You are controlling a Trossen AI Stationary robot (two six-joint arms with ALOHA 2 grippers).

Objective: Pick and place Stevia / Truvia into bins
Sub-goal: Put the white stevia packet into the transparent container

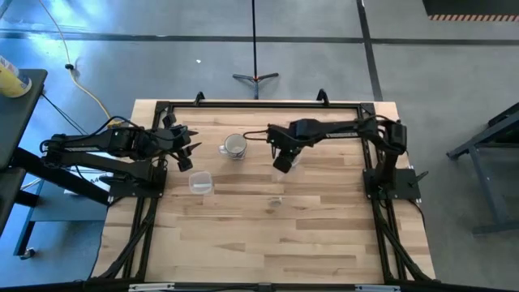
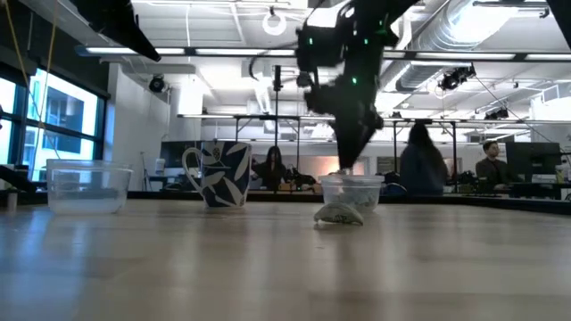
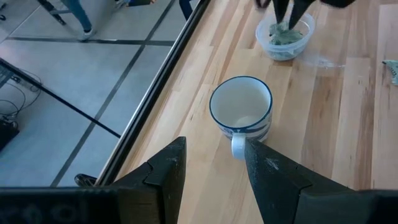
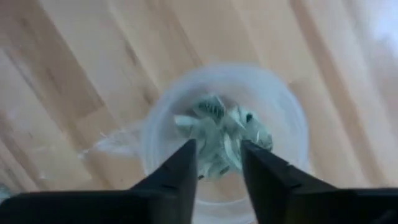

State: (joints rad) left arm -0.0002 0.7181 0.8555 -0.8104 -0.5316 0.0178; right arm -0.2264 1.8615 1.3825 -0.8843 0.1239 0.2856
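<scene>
My R gripper (image 4: 217, 165) hangs over the cup (image 4: 225, 134), fingers slightly apart, gripping nothing. Packets (image 4: 221, 134) lie in cup just past my fingertips; one packet (image 2: 339, 215) on table beside cup. L gripper (image 3: 213, 163) open, idle by mug (image 3: 241, 109).

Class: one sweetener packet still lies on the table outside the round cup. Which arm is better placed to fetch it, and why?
Probably the right. The right gripper hangs over the round cup, and the loose packet lies just beside that cup. The left gripper waits beyond the mug.
</scene>
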